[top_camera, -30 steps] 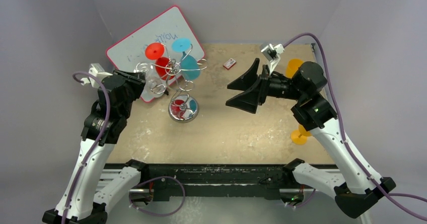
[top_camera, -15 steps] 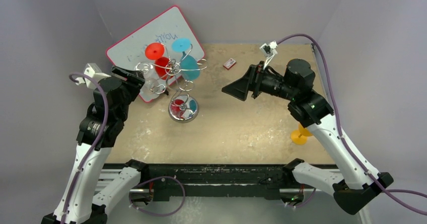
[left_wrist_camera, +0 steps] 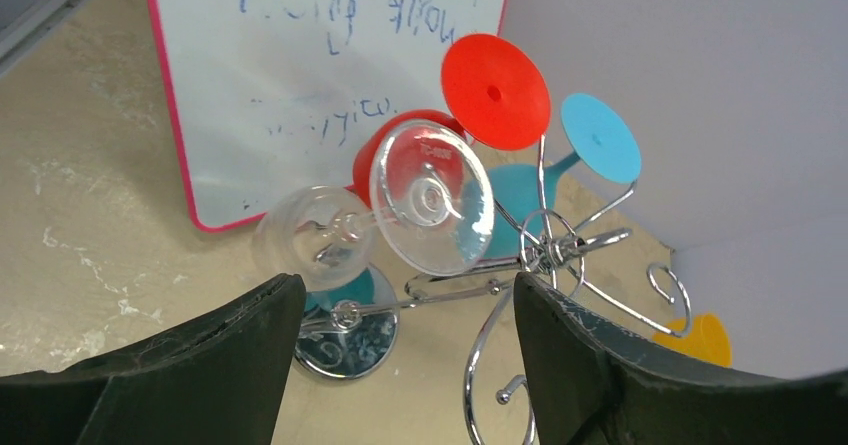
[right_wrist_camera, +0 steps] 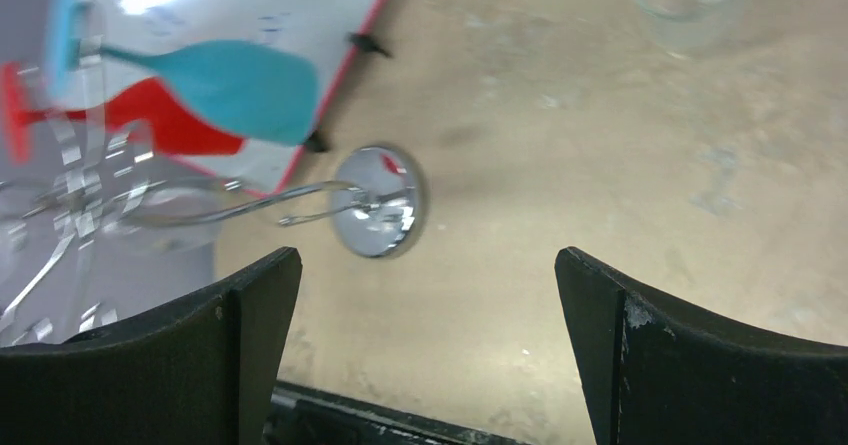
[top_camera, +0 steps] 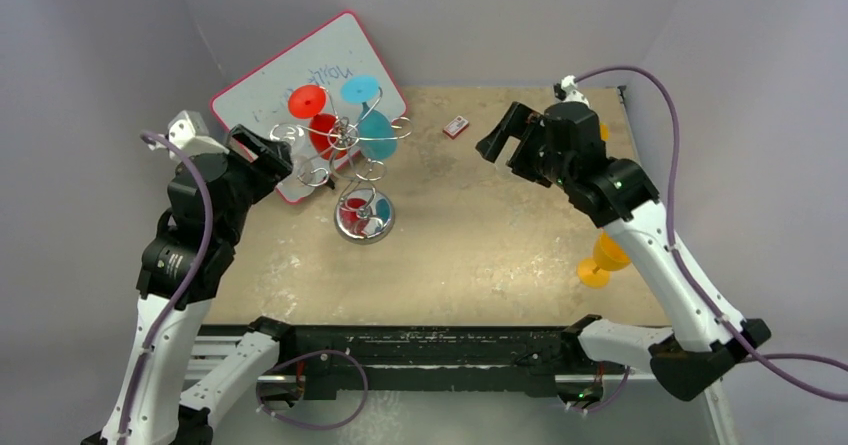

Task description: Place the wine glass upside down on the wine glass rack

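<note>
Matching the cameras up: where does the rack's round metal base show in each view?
Top external: round metal base left of centre.
Left wrist: base near the bottom, left of centre.
Right wrist: base just left of centre.
Shared landmark: the pink-framed whiteboard.

Our left arm [top_camera: 175, 255] rises from its base at the near left corner and leans inward. Its wrist is bent so that the left gripper [top_camera: 262, 155] points right and toward the far side, with the jaws standing wide apart. Our right arm [top_camera: 660, 255] climbs from the near right corner toward the far side, elbow held high. The right gripper [top_camera: 503, 133] points left, and its jaws are spread wide too.
</note>
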You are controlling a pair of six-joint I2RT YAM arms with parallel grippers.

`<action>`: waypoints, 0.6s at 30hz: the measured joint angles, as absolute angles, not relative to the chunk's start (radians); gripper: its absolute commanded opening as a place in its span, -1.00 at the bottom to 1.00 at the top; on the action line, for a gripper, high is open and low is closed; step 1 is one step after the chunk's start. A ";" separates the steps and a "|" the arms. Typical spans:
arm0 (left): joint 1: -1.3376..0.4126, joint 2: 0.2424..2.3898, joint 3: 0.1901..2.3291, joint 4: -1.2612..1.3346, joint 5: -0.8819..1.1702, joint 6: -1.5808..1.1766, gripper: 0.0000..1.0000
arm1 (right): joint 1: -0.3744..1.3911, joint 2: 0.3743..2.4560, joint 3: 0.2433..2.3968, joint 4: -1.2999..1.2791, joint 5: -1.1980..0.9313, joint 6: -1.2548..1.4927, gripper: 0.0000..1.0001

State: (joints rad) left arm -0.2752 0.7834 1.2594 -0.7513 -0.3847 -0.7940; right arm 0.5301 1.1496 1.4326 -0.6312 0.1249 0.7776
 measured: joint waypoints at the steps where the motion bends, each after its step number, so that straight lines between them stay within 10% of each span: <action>1: -0.275 0.790 1.266 -0.752 -0.365 -0.777 0.51 | 0.530 1.171 1.444 -0.661 0.156 0.788 0.96; 18: -0.275 0.744 1.301 -0.781 -0.135 -0.582 0.65 | 0.438 1.223 1.444 -1.050 0.509 0.960 0.00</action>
State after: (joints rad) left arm -0.2752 0.7437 1.3010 -0.7807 -0.1349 -0.5823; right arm 0.4381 1.2228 1.4441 -1.0504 0.5091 0.9596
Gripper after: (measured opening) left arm 0.822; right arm 0.550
